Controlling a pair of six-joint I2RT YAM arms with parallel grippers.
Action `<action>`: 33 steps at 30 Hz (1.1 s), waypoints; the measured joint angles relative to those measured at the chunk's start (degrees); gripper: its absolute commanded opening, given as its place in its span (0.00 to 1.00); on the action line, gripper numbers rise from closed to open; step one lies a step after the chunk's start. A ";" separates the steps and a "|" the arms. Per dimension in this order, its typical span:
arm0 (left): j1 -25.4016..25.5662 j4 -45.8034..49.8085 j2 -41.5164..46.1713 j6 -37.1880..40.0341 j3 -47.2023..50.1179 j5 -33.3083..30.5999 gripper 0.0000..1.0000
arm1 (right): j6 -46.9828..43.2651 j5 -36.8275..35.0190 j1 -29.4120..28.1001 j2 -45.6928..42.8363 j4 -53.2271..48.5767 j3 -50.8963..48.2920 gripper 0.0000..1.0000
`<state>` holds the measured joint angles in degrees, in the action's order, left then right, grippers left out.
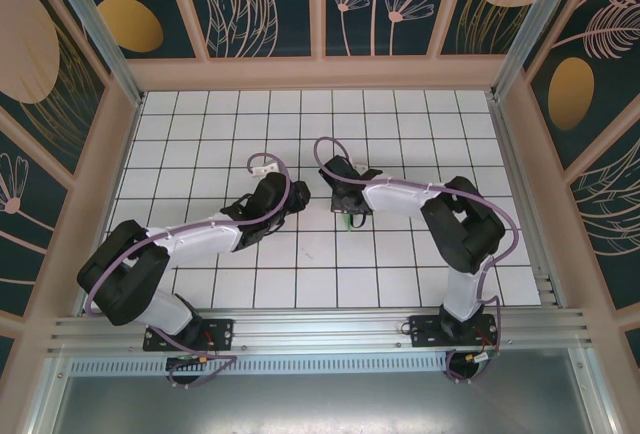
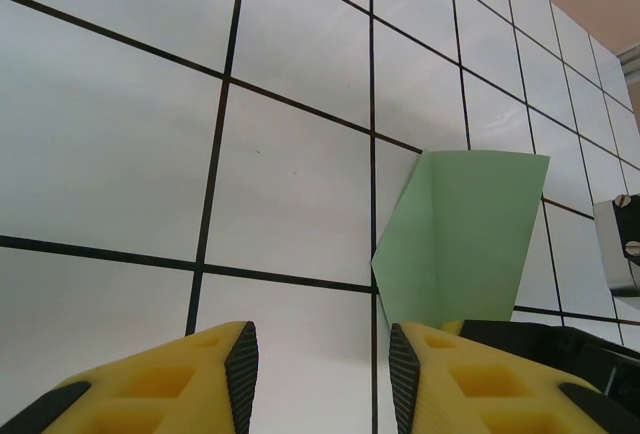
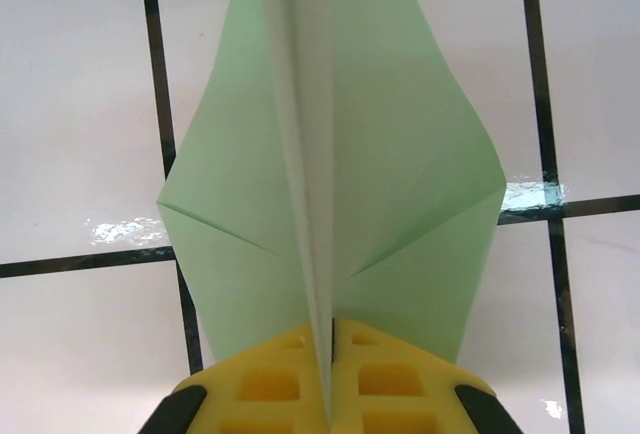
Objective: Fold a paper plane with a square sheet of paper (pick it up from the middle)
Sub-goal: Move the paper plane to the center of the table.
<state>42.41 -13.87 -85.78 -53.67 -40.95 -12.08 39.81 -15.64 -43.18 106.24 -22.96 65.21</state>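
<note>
While the top external view is showing both arms bent in toward the middle of the gridded worktop (image 1: 200, 114), the right fingers (image 1: 346, 210) are pinching a small sliver of green, the paper plane (image 1: 353, 221). The left fingers (image 1: 297, 194) are hovering just beside them on the left.

In the left wrist view, the left fingers (image 2: 235, 359) are standing apart and gripping nothing, with bare tiles under the gap. The paper plane (image 2: 460, 239) is sitting ahead of them and off to the right, outside the line of the gap, its lower edge just past the tip of the right-hand finger. One face is rising at an angle along a fold. A black housing (image 2: 560, 349) of the right arm is crossing the lower right corner, close against the paper's near edge.

In the right wrist view, the right fingers (image 3: 330, 384) are pressing together, clamped on the centre crease at the near end of the paper plane (image 3: 400, 154). Its long axis is running straight away from them, narrowing toward the far end, with a wing spreading to each side.

The right arm is plainly the nearer, already gripping. For the left to take part, it is probably needing a sideways shift to the right, and the black housing is looking like the obstacle there.
</note>
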 measured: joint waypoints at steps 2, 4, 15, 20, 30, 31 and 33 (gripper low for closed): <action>0.00 0.02 0.00 0.02 0.00 0.00 0.43 | 0.09 0.42 0.00 0.92 -0.02 0.26 0.01; 0.00 0.02 0.00 0.00 0.00 0.00 0.43 | 0.24 0.35 -0.04 2.19 -0.35 0.87 0.02; 0.00 0.00 0.00 0.13 0.00 0.28 0.43 | 0.48 1.29 -0.02 3.04 -1.01 2.56 0.25; -0.02 0.00 -0.68 0.70 -1.22 1.60 0.43 | -0.83 2.69 0.15 0.76 -1.84 2.56 0.40; -0.02 0.17 -6.82 3.43 -6.45 7.17 0.47 | -2.64 7.19 4.50 -13.92 0.35 -0.83 0.52; 0.15 0.48 -7.89 4.07 -7.56 7.65 0.49 | -2.54 8.15 6.05 -15.72 1.14 -2.12 0.52; 0.52 1.88 -10.14 5.27 -10.16 8.48 0.51 | -2.38 10.05 9.40 -18.84 2.64 -5.05 0.55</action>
<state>42.94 -11.99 -95.92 -48.40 -51.11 -3.60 37.43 -5.58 -33.78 87.39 -20.32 60.16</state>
